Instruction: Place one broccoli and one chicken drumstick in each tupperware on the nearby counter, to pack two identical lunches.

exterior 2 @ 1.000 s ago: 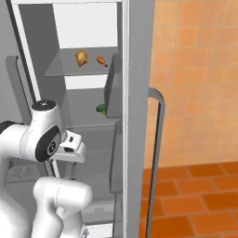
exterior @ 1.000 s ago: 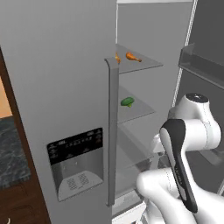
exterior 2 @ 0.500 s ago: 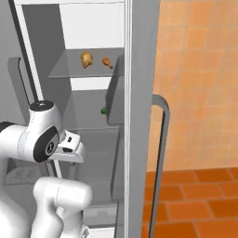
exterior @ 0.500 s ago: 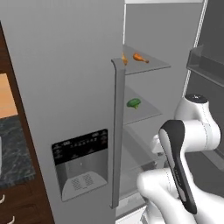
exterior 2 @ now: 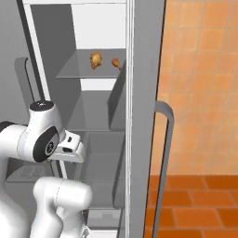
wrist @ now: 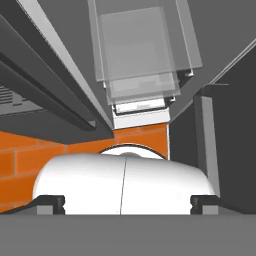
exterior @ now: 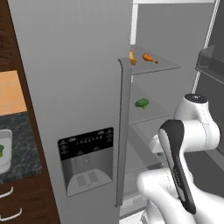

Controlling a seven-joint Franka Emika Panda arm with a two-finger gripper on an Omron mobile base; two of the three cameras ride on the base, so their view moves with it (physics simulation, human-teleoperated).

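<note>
A: Tool state?

B: Tool (wrist: 127, 202) was spread wide, nothing between the tips. In the hand view one dark tip (wrist: 50, 202) sat at each lower corner, well apart, looking down past the fridge shelves to the orange floor tiles (wrist: 75, 145).

A: Where was the arm?

B: Arm (exterior: 183, 144) folded up in front of the open fridge (exterior: 78, 87), hand low at the level of the lower shelves. Nothing held.

A: Food?

B: Two food items on the top shelf (exterior: 164, 65): a chicken drumstick out in the open, a lumpy golden item just beside it, partly hidden behind the door handle (exterior: 123, 131) in the left base view. Right base view showed both, side by side and apart. A broccoli (exterior: 141, 103) sat on the shelf one level down, alone.

A: Tabletop?

B: Tabletop (exterior: 22, 144) at the far left of the left base view, dark marbled stone, left of the fridge door. A white tupperware (exterior: 5, 151) stood on it at the frame edge, with something green inside that was cut off, so I couldn't tell for sure what it was. White drawer handles (exterior: 11, 214) below.
</note>
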